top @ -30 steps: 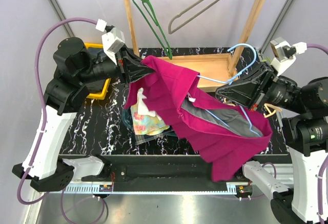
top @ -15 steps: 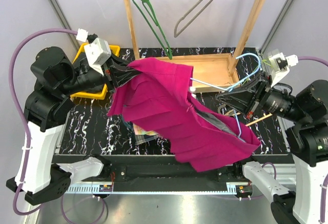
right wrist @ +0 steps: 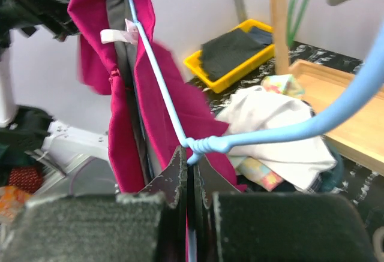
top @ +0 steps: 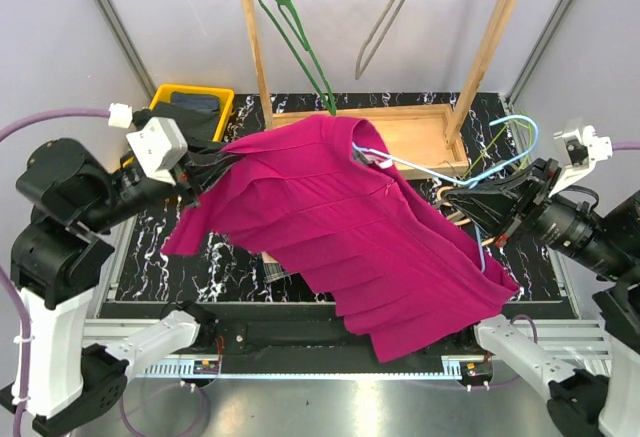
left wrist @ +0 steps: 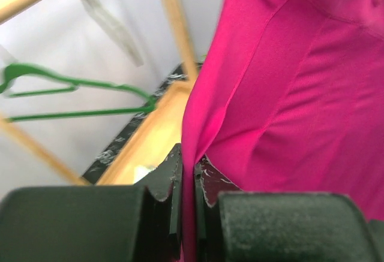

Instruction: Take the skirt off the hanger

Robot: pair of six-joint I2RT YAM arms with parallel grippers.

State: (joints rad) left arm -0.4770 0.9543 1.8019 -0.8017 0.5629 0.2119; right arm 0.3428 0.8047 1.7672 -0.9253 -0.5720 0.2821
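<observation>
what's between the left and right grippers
The magenta skirt spans the gap, pinched by the left gripper and draped on the blue hanger the right gripper holds; the top view shows it.

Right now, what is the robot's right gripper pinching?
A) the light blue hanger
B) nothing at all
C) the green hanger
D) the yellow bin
A. In the right wrist view, the right gripper is shut on the twisted neck of the light blue hanger, and the pink skirt is still draped on the hanger's wire.
</observation>
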